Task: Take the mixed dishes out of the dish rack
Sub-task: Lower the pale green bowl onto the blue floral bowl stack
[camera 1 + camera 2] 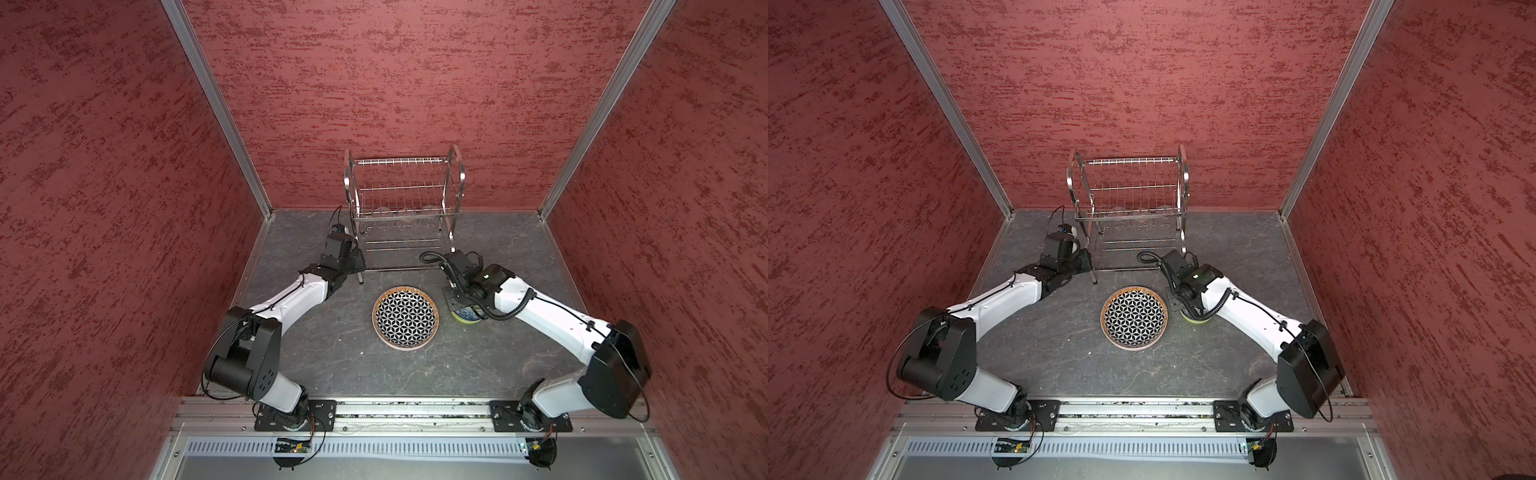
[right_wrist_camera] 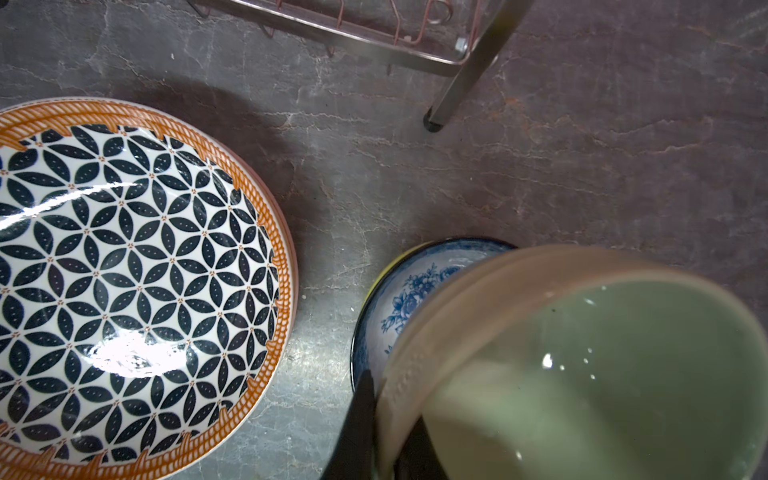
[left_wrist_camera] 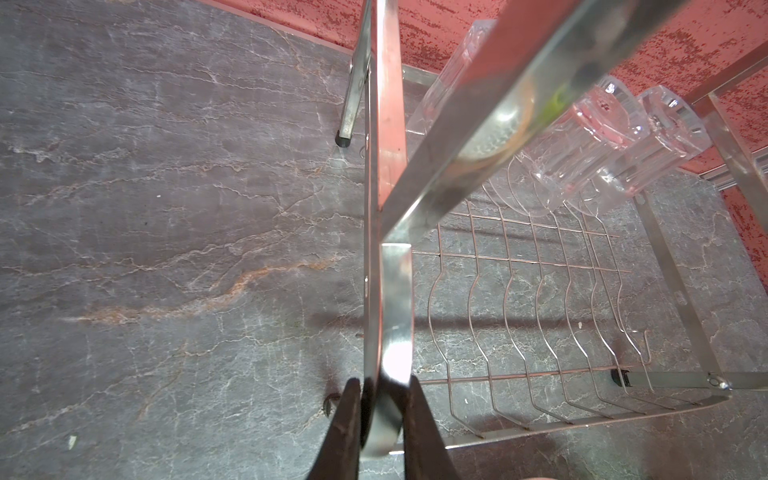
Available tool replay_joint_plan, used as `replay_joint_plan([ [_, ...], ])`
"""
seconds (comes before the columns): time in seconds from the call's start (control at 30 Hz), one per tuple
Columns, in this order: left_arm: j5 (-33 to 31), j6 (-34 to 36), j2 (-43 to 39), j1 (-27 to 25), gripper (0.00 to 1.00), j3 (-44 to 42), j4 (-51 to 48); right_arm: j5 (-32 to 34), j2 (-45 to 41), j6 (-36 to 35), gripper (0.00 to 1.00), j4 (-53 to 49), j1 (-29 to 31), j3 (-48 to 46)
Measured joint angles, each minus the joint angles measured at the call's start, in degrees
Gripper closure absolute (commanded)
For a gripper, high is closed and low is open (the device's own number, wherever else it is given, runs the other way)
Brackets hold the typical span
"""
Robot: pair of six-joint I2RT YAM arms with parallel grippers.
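Observation:
The dish rack (image 1: 405,199) (image 1: 1129,199) stands at the back of the table. My left gripper (image 3: 384,415) (image 1: 358,268) is shut on the flat steel strip of the rack's left side frame. Three clear glass tumblers (image 3: 582,137) lie on the rack's lower tier. The black-and-white geometric plate (image 1: 406,318) (image 2: 137,282) lies in front of the rack on top of a pink rim. My right gripper (image 2: 390,411) (image 1: 457,297) is shut on the rim of the cream-green bowl (image 2: 582,374). It holds that bowl over the blue-floral bowl (image 2: 411,291), which sits in the lime bowl (image 1: 1192,319).
Red textured walls (image 1: 124,208) close the table in on the left, right and back. An aluminium rail (image 1: 415,409) with both arm bases runs along the front edge. The rack's front right leg (image 2: 436,120) stands close behind the bowls.

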Motion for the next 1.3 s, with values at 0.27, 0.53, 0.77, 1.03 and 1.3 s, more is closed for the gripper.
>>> replay_joint_plan([
  [0.27,0.2,0.0,0.0,0.1,0.87,0.0,0.0,-0.6,2.1,0.0,1.00,2.6,0.0,-0.7],
  [0.53,0.2,0.0,0.0,0.1,0.87,0.0,0.0,-0.7,2.3,0.5,1.00,3.2,0.0,-3.6],
  [0.77,0.2,0.0,0.0,0.1,0.87,0.0,0.0,-0.9,2.3,1.1,0.91,4.1,0.0,-4.3],
  [1.03,0.2,0.0,0.0,0.1,0.87,0.0,0.0,-1.0,2.4,1.4,0.74,5.2,0.0,-4.6],
  [1.3,0.4,0.0,0.0,0.2,0.87,0.0,0.0,-1.1,2.4,1.6,0.70,5.1,0.0,-4.6],
])
